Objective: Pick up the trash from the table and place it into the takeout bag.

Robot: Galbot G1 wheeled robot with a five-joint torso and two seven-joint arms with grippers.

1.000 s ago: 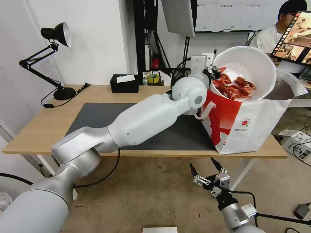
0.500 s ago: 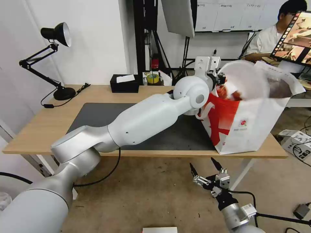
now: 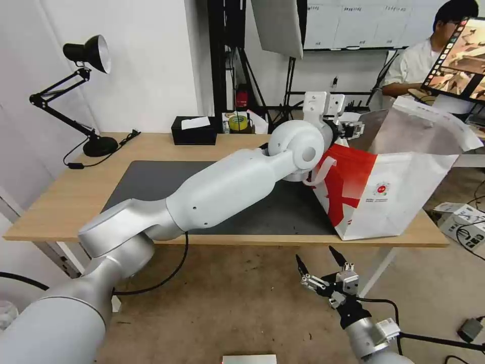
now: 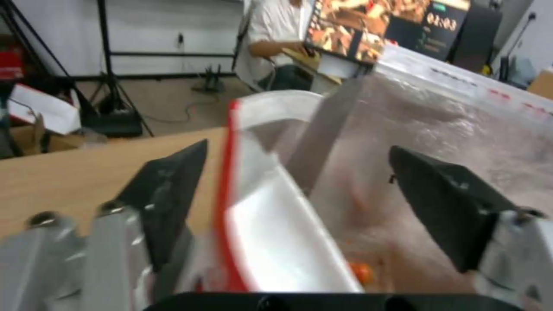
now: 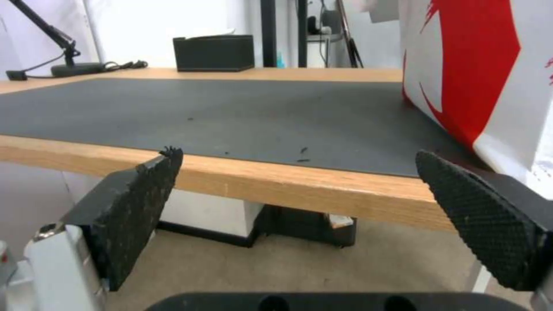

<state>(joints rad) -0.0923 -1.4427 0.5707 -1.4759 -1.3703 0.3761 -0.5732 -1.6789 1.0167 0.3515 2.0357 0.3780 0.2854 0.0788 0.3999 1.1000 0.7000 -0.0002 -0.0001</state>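
No trash lies on the counter [image 3: 151, 146]; judged complete or nearly so, scraps visible inside the takeout bag [image 3: 394, 202]. Left gripper [image 4: 300, 203] hovers over the bag mouth, jaws wide apart, holding nothing. Right gripper [image 3: 323, 268] parked below the counter edge, jaws apart, empty.

The takeout bag [image 3: 389, 197] is standing on the right end of the worktop [image 3: 60, 202], partly on the mat [image 3: 151, 184] that is lying along the worktop's middle. The left gripper [image 3: 353, 129] is hanging over the bag's open mouth, jaws spread. Behind the mat, a tissue box [image 3: 194, 130] is sitting at the far edge, a tape roll [image 3: 238, 123] just right of it. A desk lamp [image 3: 86, 91] is standing at the far left corner. The right gripper [image 3: 323, 265] is waiting below the worktop's near edge, jaws apart.
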